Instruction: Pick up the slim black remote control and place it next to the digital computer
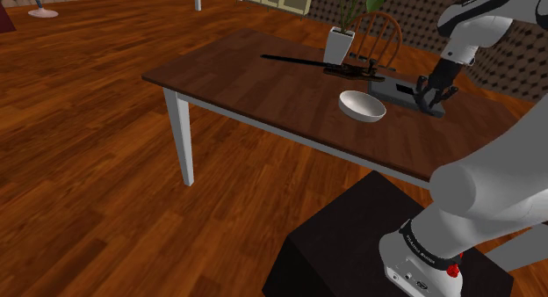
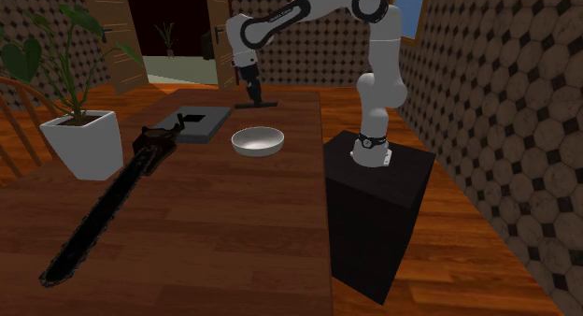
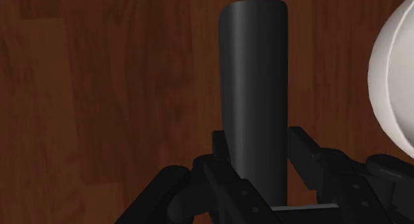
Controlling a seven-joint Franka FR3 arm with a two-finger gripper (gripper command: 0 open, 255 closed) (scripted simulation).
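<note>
Black remote [image 3: 254,90] in tool [image 3: 256,148] | white bowl [image 3: 395,83] adj | chainsaw [image 2: 112,194] nr

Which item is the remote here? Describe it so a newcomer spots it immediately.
On the dark wooden table with white legs, go to its right end in the shoulder view. Beside the round white bowl, the black tool clasps a slim black remote control. It is narrow, plain and round-ended, unlike the wide flat grey slab next to it.
</note>
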